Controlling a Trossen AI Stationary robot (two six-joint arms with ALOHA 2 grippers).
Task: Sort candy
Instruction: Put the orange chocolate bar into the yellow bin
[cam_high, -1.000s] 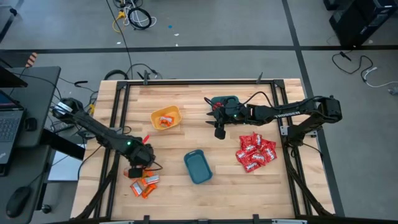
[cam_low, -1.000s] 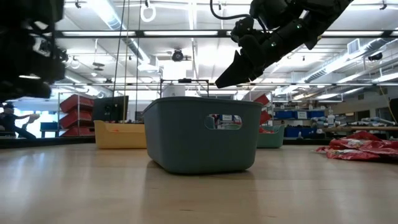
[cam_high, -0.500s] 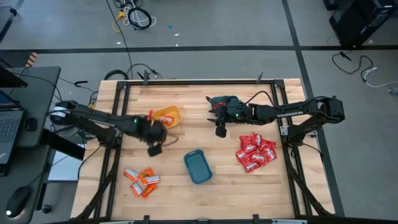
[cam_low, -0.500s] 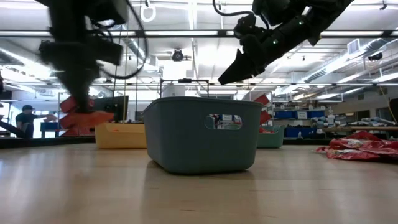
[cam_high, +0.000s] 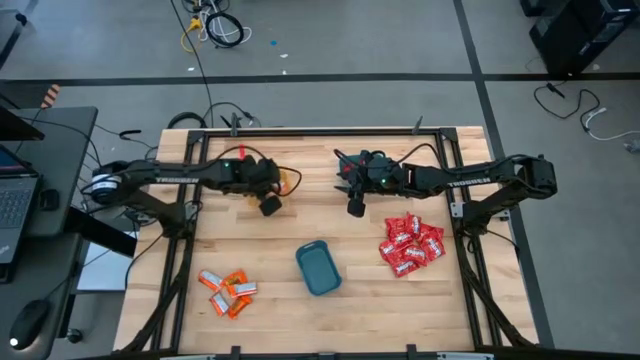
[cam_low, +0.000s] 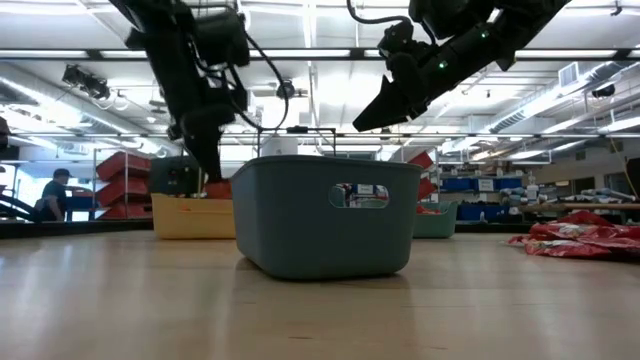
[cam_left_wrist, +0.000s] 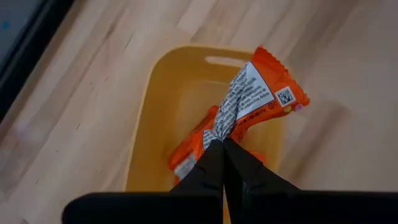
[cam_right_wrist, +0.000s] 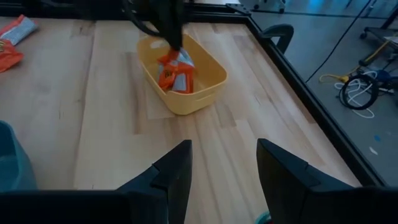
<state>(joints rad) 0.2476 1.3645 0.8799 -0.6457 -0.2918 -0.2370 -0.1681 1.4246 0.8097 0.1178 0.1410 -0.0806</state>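
My left gripper (cam_high: 270, 203) hangs over the yellow bin (cam_high: 283, 180) at the far left and is shut on an orange-and-white candy packet (cam_left_wrist: 258, 90). More orange packets (cam_left_wrist: 189, 155) lie in that bin. A small heap of orange-and-white packets (cam_high: 228, 290) rests flat on the table near the left front. Red packets (cam_high: 410, 245) lie in a pile on the right. My right gripper (cam_high: 353, 208) hovers open above the table's middle, touching nothing; its wrist view looks toward the yellow bin (cam_right_wrist: 186, 81). My left gripper pinches the orange-and-white packet between its two fingertips (cam_left_wrist: 214, 163), at one end (cam_left_wrist: 225, 127), where the wrapper bunches together. The fingers come from above, pointing down. The packet hangs below them over the yellow bin's opening (cam_right_wrist: 176, 68); whether it touches the packets inside I cannot tell.
A teal bin (cam_high: 318, 268) stands near the front middle and fills the centre of the low view (cam_low: 325, 215). A second teal bin (cam_high: 362, 162) sits at the far side under the right arm. Bare wood lies between the bins and the candy heaps.
My left gripper has risen from the orange heap at the left front and swung toward the far edge, ending over the yellow bin, shut on an orange-and-white packet that it carried clear of the table.
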